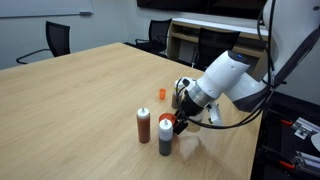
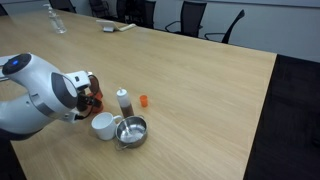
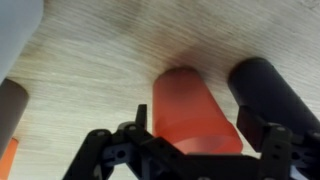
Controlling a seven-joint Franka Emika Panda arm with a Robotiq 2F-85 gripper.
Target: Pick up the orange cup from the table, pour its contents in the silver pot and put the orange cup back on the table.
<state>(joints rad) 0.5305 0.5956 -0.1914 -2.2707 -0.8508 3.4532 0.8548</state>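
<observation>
Wrist view: a dark grey squeeze bottle (image 3: 268, 92) stands close at 3 o'clock of the small red-orange plastic cup (image 3: 190, 108), crowding that side. A red-brown squeeze bottle (image 3: 10, 118) stands farther off at 9 o'clock. In an exterior view a tiny orange piece (image 1: 160, 93) lies apart, at 12 o'clock of the bottles. In an exterior view the shiny round silver pot (image 2: 132, 131) sits just beside a white round cup (image 2: 103, 126).

The light wood-grain table (image 1: 70, 90) has black office chairs (image 1: 55, 42) around it.

The black gripper (image 3: 205, 122) is spread wide – its fingers (image 3: 138, 125) flank the orange cup, which stands on the table. A gap shows at 3 o'clock, so nothing is pinched.
</observation>
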